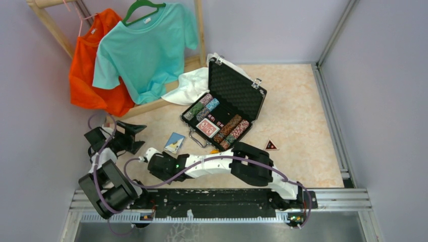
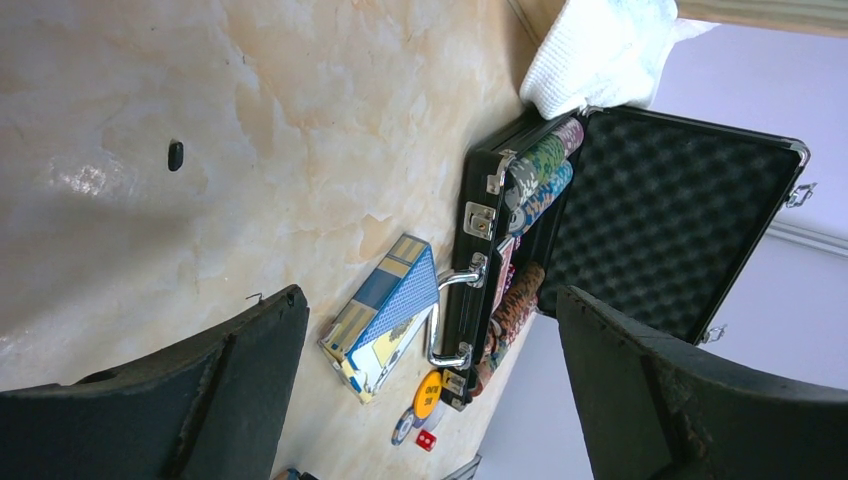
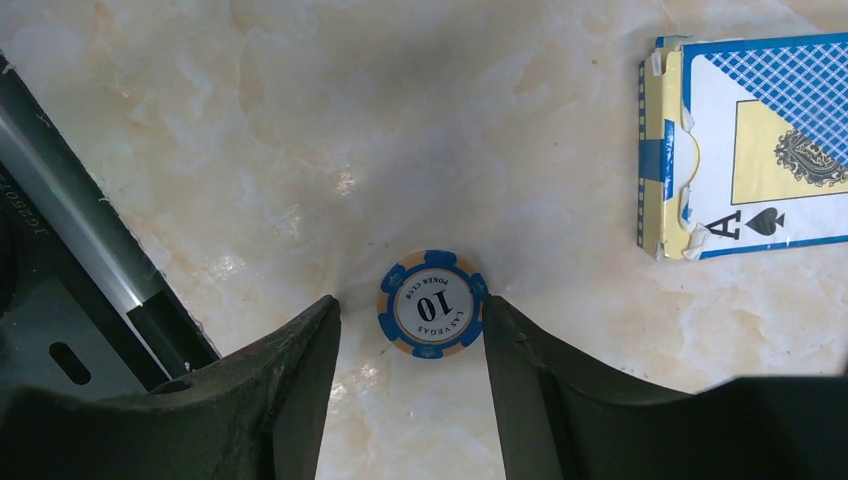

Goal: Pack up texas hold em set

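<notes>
Marbled tabletop [image 1: 303,101], lilac walls [image 1: 282,25], open case [image 1: 237,88].

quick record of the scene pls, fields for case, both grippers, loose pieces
case: case open on the table, lid up, chips and red deck inside
right gripper: right gripper open, fingers either side of a blue 10 chip lying flat on the table
left gripper: left gripper open, holding nothing
blue deck: blue deck on the table, outside the case
other loose pieces: yellow button and red die by the case front
</notes>
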`<state>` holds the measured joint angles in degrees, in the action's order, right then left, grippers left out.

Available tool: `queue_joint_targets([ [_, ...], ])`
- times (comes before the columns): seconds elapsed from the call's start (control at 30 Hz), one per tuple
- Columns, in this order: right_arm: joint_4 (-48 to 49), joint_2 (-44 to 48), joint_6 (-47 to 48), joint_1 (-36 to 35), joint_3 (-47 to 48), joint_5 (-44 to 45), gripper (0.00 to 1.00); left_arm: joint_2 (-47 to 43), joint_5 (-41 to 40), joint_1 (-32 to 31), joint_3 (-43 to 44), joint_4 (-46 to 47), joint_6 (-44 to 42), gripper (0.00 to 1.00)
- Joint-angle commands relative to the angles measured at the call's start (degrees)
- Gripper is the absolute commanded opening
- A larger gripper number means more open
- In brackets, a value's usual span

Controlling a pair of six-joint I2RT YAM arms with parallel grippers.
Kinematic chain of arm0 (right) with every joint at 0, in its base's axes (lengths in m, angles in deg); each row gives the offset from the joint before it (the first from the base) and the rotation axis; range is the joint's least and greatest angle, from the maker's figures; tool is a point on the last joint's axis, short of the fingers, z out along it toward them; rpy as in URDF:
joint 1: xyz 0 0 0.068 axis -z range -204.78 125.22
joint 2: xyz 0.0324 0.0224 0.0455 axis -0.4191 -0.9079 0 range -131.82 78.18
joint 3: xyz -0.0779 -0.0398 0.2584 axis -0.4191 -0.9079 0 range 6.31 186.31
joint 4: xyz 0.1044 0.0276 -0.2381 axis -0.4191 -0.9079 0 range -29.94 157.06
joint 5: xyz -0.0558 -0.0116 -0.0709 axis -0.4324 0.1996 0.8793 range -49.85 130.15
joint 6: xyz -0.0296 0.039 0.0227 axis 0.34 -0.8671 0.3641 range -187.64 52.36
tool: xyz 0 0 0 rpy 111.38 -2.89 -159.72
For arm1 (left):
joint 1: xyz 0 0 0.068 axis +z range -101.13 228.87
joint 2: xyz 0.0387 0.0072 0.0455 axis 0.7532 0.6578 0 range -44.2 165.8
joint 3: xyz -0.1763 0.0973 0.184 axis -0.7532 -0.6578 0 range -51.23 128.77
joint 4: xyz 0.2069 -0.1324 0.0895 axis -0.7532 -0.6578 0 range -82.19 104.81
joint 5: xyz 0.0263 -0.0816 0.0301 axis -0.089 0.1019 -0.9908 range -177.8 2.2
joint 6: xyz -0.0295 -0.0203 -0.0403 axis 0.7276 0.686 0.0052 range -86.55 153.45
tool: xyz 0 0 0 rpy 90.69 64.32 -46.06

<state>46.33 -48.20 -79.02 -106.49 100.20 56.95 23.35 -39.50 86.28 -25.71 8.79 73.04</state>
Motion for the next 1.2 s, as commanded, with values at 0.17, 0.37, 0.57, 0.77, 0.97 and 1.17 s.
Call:
queue_joint_targets([
  [0.17,0.65,0.03,-2.93,0.30,-3.12,-2.63,0.55,0.92,2.82,0.63,-0.65,2.13,0.58,0.99],
  [0.37,0.84,1.27,-2.22,1.36,-4.53,-1.72,0.56,1.04,3.34,0.64,-0.94,2.67,0.91,0.98],
  [0.57,0.26,1.48,-1.59,1.46,-3.97,-0.19,0.59,1.23,3.87,0.63,-1.13,2.95,0.92,0.99],
  [0.77,1.39,1.79,-2.12,2.23,-5.00,-2.70,0.59,1.57,4.43,0.59,-1.19,3.29,0.92,0.98],
  [0.97,3.33,2.58,-3.32,2.87,-7.47,-4.54,0.59,1.93,4.92,0.63,-1.26,3.80,1.16,0.99],
  [1.17,2.85,1.88,-2.66,3.14,-7.28,-4.62,0.59,2.20,5.30,0.61,-1.47,4.15,1.25,0.98],
])
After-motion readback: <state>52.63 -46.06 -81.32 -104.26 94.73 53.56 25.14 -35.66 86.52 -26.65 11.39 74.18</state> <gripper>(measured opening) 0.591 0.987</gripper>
